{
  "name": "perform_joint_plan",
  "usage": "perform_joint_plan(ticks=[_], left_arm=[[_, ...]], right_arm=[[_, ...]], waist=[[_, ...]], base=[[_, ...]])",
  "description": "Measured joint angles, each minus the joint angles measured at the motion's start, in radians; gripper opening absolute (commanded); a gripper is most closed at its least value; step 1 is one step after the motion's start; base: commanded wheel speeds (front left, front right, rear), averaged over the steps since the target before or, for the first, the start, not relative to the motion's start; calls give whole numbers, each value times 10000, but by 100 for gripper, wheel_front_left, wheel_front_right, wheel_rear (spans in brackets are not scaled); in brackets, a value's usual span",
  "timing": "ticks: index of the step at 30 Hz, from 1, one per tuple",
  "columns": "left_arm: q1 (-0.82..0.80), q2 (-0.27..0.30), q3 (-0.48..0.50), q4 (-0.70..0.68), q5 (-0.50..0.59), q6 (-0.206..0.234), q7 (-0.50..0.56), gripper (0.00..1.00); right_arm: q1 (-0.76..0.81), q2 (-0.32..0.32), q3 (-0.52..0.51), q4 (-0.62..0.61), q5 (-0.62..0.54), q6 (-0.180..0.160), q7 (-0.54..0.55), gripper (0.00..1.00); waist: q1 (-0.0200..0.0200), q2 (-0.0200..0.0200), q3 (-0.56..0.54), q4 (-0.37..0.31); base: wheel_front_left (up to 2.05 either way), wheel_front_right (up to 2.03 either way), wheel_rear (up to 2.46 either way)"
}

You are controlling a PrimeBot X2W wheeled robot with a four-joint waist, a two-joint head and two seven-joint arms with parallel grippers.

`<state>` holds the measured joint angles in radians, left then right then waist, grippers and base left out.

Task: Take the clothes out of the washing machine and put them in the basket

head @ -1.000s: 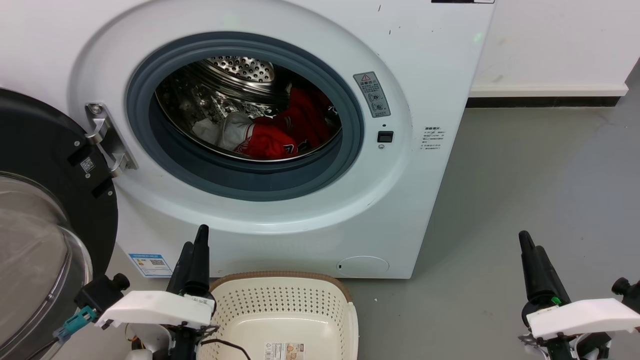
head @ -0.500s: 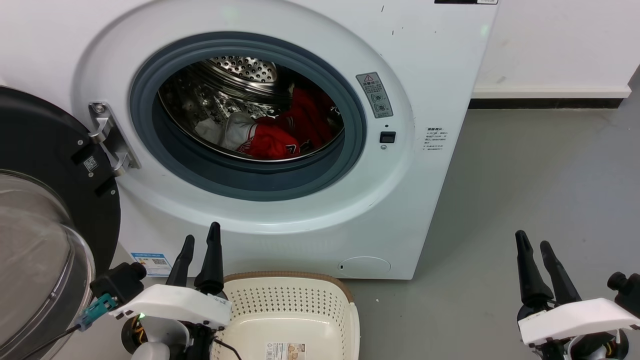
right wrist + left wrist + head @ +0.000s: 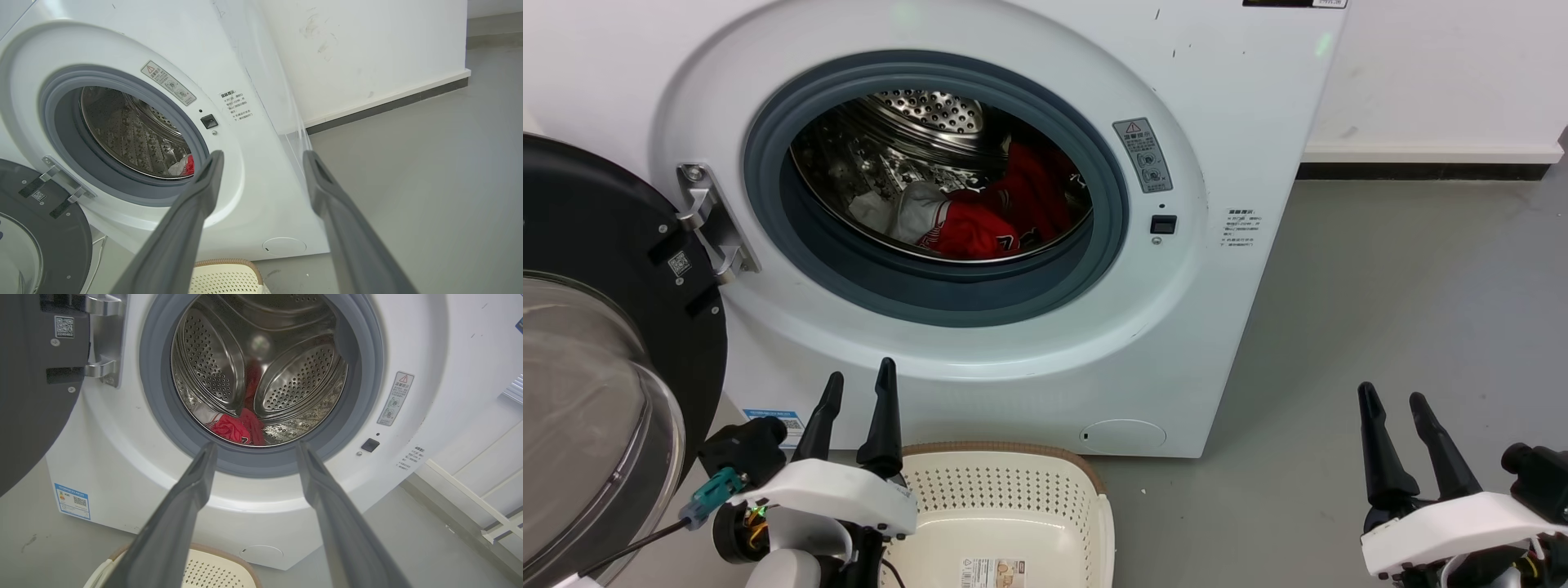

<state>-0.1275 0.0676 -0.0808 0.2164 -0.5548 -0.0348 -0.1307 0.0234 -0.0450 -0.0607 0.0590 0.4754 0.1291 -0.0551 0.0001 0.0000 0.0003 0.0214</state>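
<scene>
Both spread, left gripper and right gripper face the washing machine; clothes stretch left-right inside

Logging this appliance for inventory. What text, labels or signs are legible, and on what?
Nothing reads as words.
Grey sticker on the white front-loading washing machine: red warning triangle, text too small.
Black print beside it: blurred.
Blue QR label low on it: unreadable.
Paper label in cream perforated plastic basket: blurred.

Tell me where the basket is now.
In the head view the basket sits on the floor at bottom centre, before the washing machine, right of the left gripper.
</scene>
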Motion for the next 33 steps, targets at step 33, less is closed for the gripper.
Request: perform_joint_plan(ticks=[33], left_arm=[[-249,188,-673,245,3126,529,-782,100]], right_arm=[[375,-13,-13,-560,-3338,4,-31,100]], waist=[[0,0,-55,138]], base=[[0,0,0]])
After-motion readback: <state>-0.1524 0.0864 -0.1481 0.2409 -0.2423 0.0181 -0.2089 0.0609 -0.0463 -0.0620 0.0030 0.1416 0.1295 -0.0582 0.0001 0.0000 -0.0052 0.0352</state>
